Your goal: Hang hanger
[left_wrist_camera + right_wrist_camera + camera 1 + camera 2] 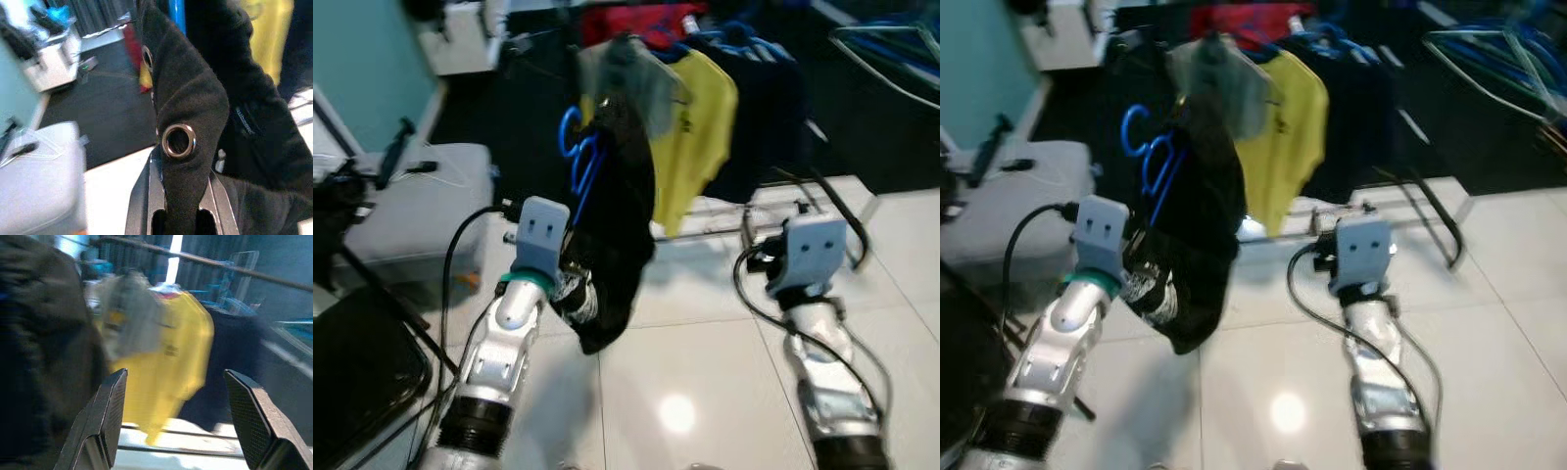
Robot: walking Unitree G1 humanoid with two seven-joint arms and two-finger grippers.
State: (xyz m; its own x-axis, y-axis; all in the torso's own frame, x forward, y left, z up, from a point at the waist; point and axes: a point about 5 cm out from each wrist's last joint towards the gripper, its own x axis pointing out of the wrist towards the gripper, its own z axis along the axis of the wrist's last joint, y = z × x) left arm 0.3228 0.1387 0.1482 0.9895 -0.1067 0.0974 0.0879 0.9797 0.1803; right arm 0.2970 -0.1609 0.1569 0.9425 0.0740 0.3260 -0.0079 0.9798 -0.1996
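Tiles of glossy white floor (705,392) lie nearest us, and our two silver arms reach out over them. On our left, the left gripper (182,205) has its fingers closed tight on a fold of a black garment (617,245), cloth pinched between them, with a metal eyelet (179,141) in the fabric just past the fingertips. That black garment hangs in front of the left arm and droops toward the floor, and a blue hanger (579,157) shows as a blue loop at its upper edge, raised in front of the rack; we cannot tell whether its hook is over the rail. On our right, the right gripper (178,421) is held up with its fingers spread wide apart and nothing between them, pointing toward the clothes. To the left, beside the left arm, stands a grey box (421,211). Farther off, a yellow shirt (700,137) hangs on the clothes rack (195,259), with a greyish garment (631,78) in front of it and dark clothes to its right.
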